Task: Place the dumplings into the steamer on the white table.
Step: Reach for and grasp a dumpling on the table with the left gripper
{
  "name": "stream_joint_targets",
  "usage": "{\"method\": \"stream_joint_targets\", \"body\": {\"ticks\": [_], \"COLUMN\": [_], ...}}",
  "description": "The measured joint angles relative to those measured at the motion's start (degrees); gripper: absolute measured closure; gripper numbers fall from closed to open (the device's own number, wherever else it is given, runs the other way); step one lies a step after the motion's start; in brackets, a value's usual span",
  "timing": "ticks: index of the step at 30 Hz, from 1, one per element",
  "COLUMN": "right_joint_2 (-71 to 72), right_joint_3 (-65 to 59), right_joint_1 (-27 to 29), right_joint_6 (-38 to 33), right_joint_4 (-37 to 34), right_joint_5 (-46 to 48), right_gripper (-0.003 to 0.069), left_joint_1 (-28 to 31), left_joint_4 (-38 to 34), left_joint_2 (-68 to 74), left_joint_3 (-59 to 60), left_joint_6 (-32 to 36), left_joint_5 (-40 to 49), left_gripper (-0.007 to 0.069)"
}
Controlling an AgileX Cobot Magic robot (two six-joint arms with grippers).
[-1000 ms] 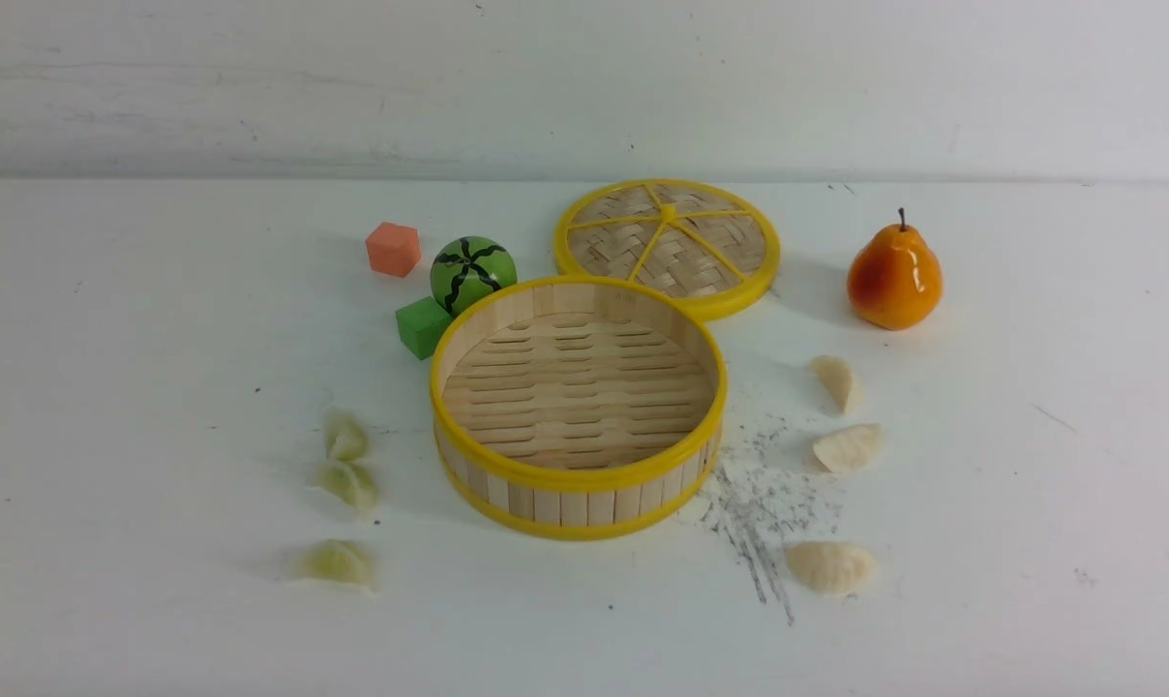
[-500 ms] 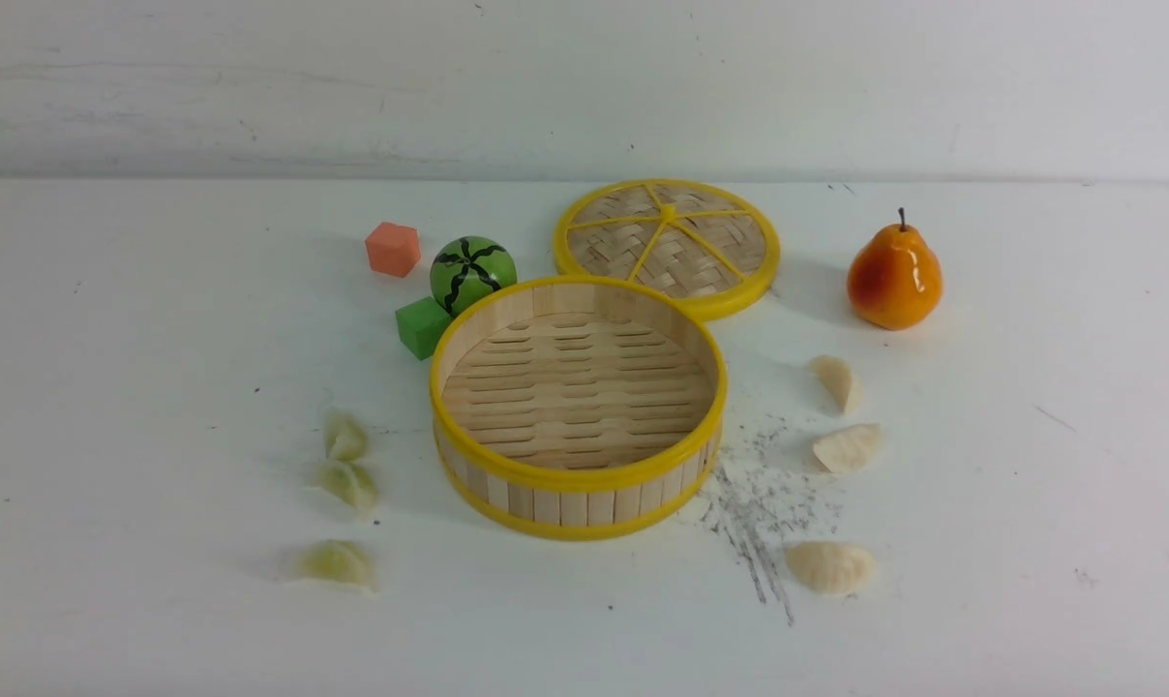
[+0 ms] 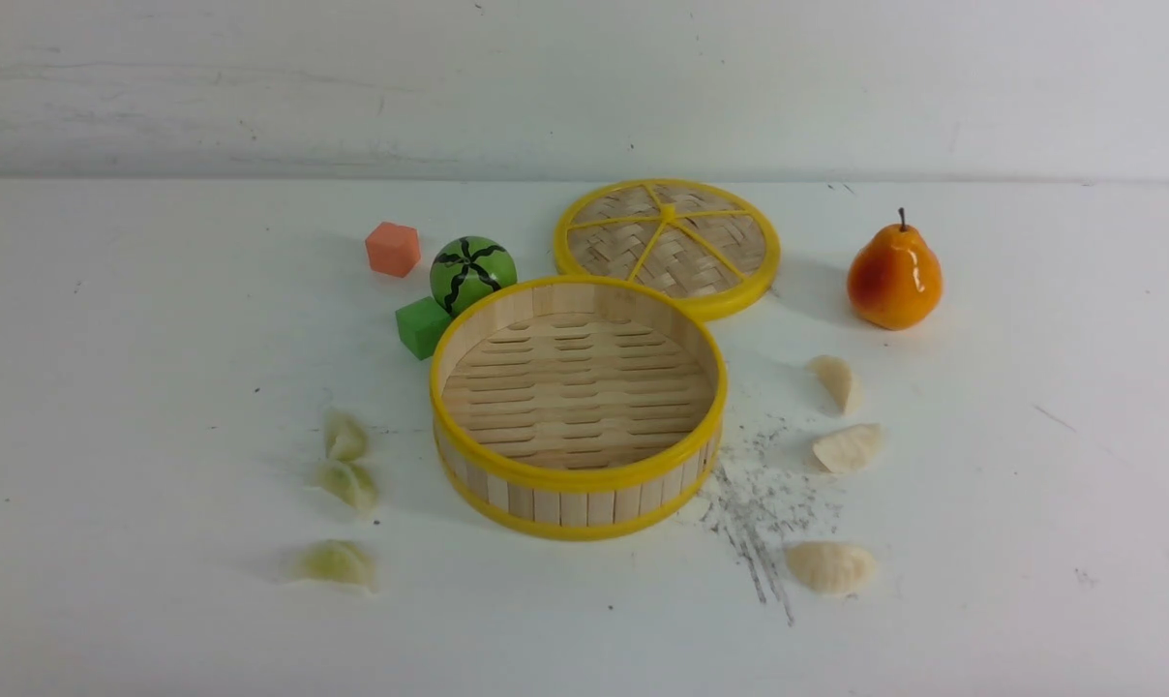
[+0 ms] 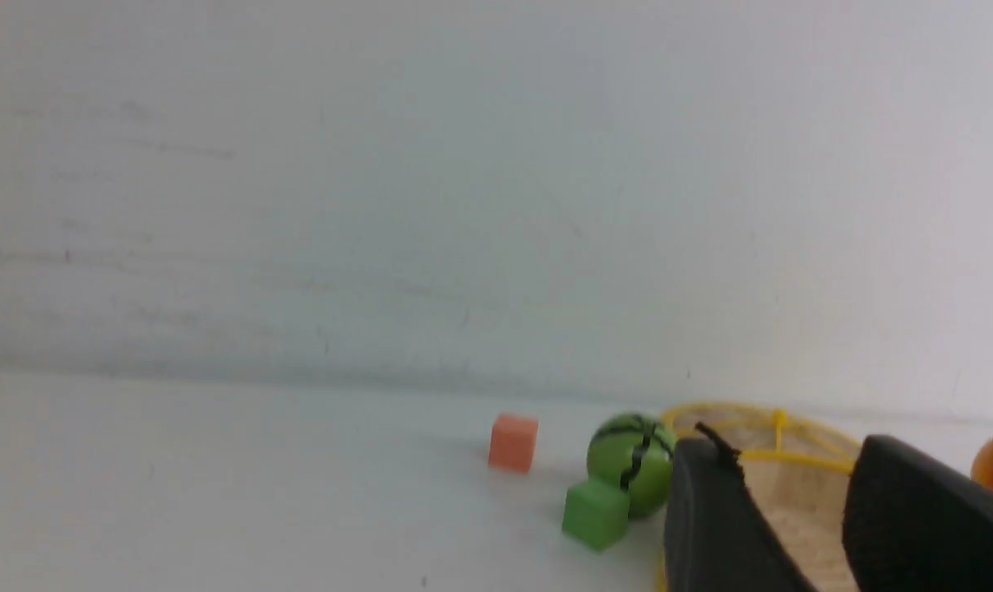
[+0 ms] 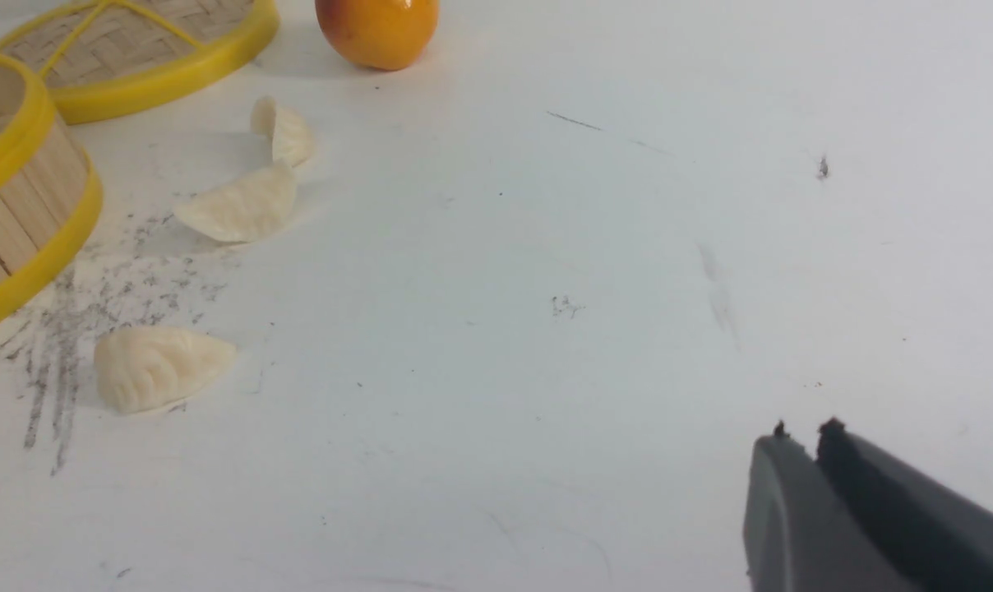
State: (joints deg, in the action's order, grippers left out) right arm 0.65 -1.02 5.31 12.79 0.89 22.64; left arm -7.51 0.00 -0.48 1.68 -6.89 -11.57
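Bamboo, round and shallow with yellow rims, the steamer (image 3: 577, 479) sits mid-table, its slatted floor bare. Nothing is in it yet. Three pale green pleated crescent dumplings (image 3: 349, 482) lie on the white table (image 3: 120, 387) to its left. Three cream-white dumplings (image 3: 848, 447) lie to its right, and all six are clear of its wall.

My right gripper (image 5: 802, 432) hangs right of the cream row, jaws all but together on nothing. My left gripper (image 4: 788, 448) has its jaws apart and empty.

I judge the first pick is the job. I would spread the right jaws wider, come down over the nearest cream dumpling (image 3: 829, 566) and straddle its narrow pleated back. Then I would close gently and lift clear of the yellow rim before crossing. The woven lid (image 3: 667, 242) and glossy orange pear (image 3: 894, 276) sit farther back, out of that path.
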Motion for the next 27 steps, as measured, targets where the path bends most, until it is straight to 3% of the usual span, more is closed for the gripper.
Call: {"method": "stream_joint_targets", "body": {"ticks": [5, 11, 18, 22, 27], "right_joint_2": [0.00, 0.00, 0.00, 0.00, 0.00], "right_joint_3": [-0.43, -0.57, -0.57, -0.57, 1.53], "right_joint_1": [0.00, 0.00, 0.00, 0.00, 0.00], "right_joint_6": [0.00, 0.00, 3.25, 4.53, 4.72], "right_joint_4": [0.19, 4.15, 5.54, 5.91, 6.09], "right_joint_5": [-4.37, -24.02, -50.32, -58.51, -59.03], "right_gripper": [0.0606, 0.0597, 0.0593, 0.0593, 0.0593], "left_joint_1": [0.00, 0.00, 0.00, 0.00, 0.00], "left_joint_4": [0.00, 0.00, -1.70, -2.27, -5.66], "left_joint_2": [0.00, 0.00, 0.00, 0.00, 0.12], "left_joint_3": [0.00, 0.00, 0.00, 0.00, -9.64], "left_joint_6": [0.00, -2.19, -20.79, -25.36, -21.28], "left_joint_5": [-6.53, -10.00, -22.12, -29.97, -20.46], "left_gripper": [0.0386, 0.0386, 0.0386, 0.0386, 0.0386]}}
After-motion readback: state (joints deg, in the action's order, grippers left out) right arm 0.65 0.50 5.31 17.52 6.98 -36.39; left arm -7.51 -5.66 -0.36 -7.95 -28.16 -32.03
